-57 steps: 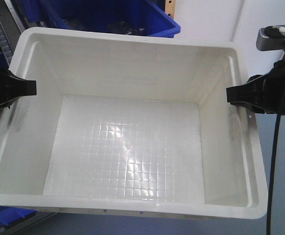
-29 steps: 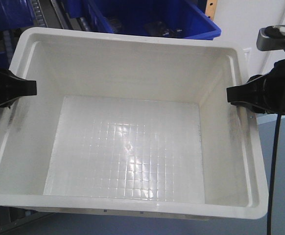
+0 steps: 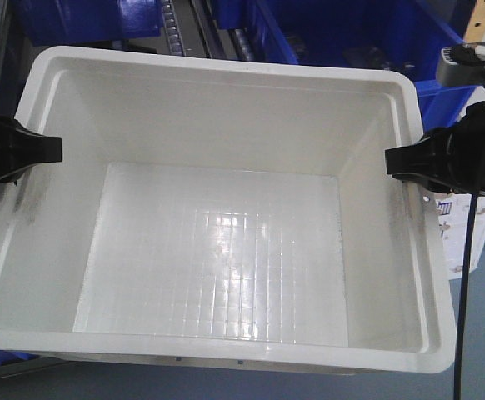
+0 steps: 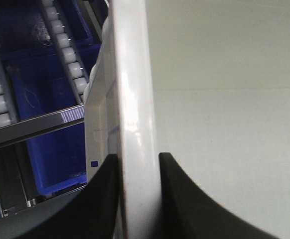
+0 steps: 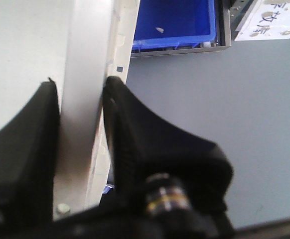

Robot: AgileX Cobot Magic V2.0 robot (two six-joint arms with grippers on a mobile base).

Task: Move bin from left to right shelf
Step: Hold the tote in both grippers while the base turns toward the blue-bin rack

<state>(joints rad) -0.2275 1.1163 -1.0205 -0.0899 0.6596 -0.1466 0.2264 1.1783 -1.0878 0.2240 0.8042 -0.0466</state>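
Both our left gripper (image 4: 138, 157) and right gripper (image 5: 80, 82) pinch the bin (image 3: 217, 250) rim. We carry it; next we should reach the rollers (image 4: 68, 55).

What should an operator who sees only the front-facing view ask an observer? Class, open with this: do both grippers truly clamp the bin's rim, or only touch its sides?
Observer: In the left wrist view, the left gripper has one finger on each side of the rim of the bin, pressed against it.
Operator: And the right one?
Observer: In the right wrist view, the right gripper straddles the rim the same way.
Operator: What is beside the left wall?
Observer: White roller lanes, with a blue tote beneath them.
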